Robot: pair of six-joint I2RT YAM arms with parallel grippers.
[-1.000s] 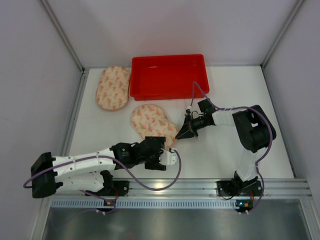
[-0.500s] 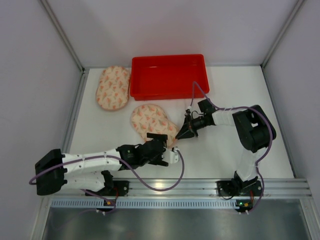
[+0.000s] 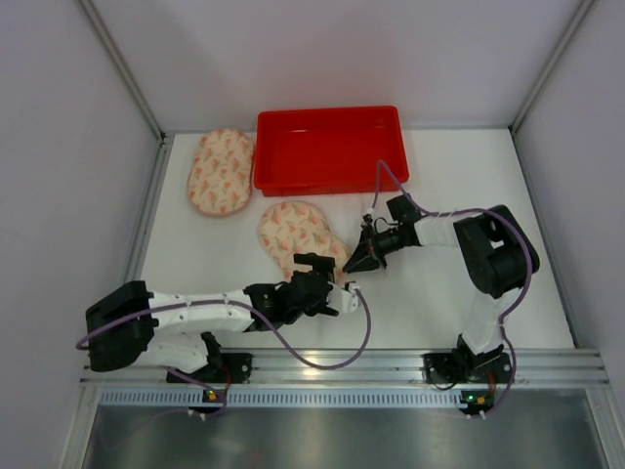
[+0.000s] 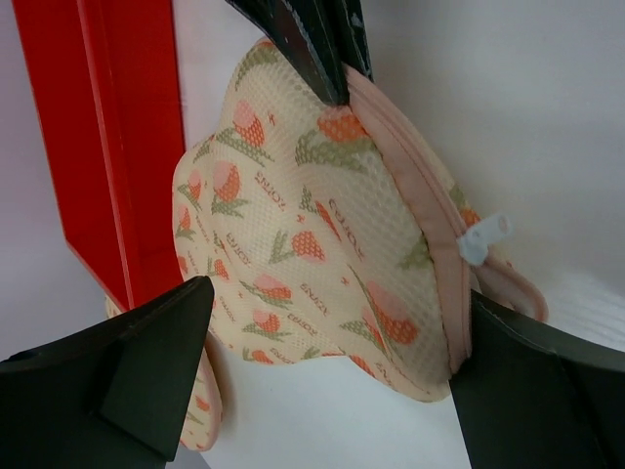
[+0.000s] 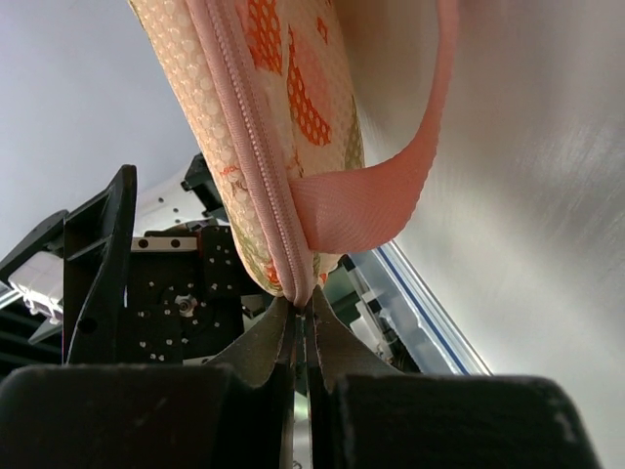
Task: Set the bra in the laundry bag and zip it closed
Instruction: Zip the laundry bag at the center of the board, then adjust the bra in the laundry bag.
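The laundry bag (image 3: 296, 233), cream mesh with orange tulips and a pink zipper band (image 4: 410, 166), lies in the middle of the table. Its white zipper pull (image 4: 483, 237) hangs at the near right edge. My right gripper (image 3: 357, 261) is shut on the bag's zipper seam at its right end (image 5: 305, 308), beside a pink strap loop (image 5: 391, 195). My left gripper (image 3: 337, 291) is open, its fingers either side of the bag's near end (image 4: 332, 362), the right finger (image 4: 518, 381) against the zipper edge. No bra shows outside the bag.
A red tray (image 3: 327, 115) stands at the back, just behind the bag; its wall shows in the left wrist view (image 4: 117, 147). A second tulip-patterned piece (image 3: 221, 171) lies left of the tray.
My left arm has reached forward and to the right, bringing its open gripper up to the bag's near end. The bag has shifted slightly. The right gripper has kept its hold and place.
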